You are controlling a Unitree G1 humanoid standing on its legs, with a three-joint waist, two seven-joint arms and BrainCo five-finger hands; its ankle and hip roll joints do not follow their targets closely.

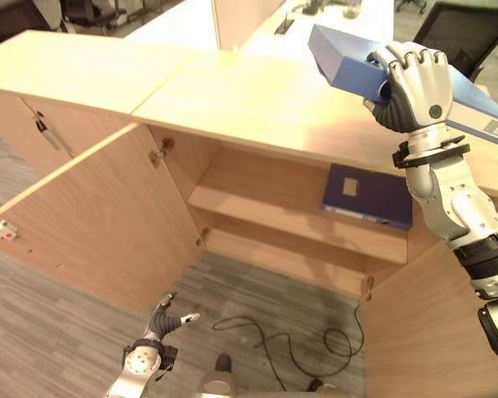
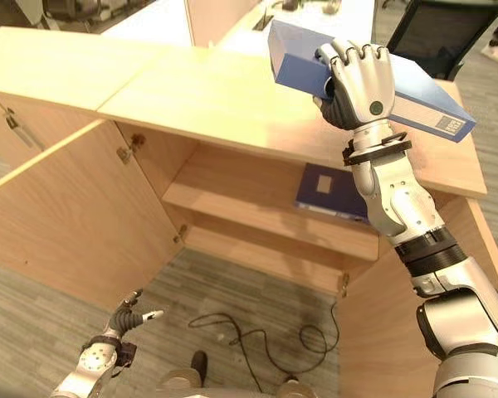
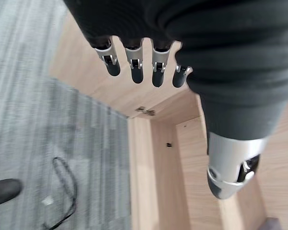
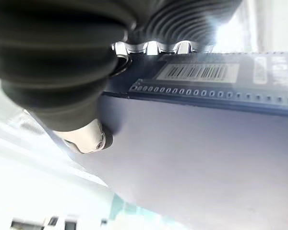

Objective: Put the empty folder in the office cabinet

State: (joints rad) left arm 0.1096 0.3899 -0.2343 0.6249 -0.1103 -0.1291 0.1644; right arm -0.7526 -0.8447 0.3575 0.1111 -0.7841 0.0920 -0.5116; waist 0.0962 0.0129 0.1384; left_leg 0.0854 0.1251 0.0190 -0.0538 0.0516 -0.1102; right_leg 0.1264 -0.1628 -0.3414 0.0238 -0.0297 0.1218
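The right robot hand (image 1: 417, 83) is raised above the cabinet top, its fingers curled over the upper edge of the blue folder (image 1: 349, 65) and its thumb pressed against the underside, as the right wrist view shows (image 4: 89, 139). The folder is held clear of the cabinet top (image 1: 257, 108), tilted, with one end pointing toward the robot's left and the labelled spine end (image 2: 448, 124) toward the robot's right. A barcode label on the folder (image 4: 197, 73) shows close to the fingers in the right wrist view.

The left robot hand (image 1: 164, 322) hangs low near the floor in front of the cabinet, fingers relaxed and spread apart, holding nothing; its own wrist view shows the fingers (image 3: 137, 69) against the cabinet's light wooden panels.

The office cabinet (image 1: 232, 199) stands directly below the held folder. Its left door (image 1: 83, 224) is swung wide open. Inside, a shelf (image 1: 266, 211) carries a second dark blue folder (image 1: 367, 195) lying flat at the robot's right end of the shelf. The space below the shelf has a wooden bottom board. A black office chair (image 1: 469, 33) stands behind the cabinet, beyond the raised folder.
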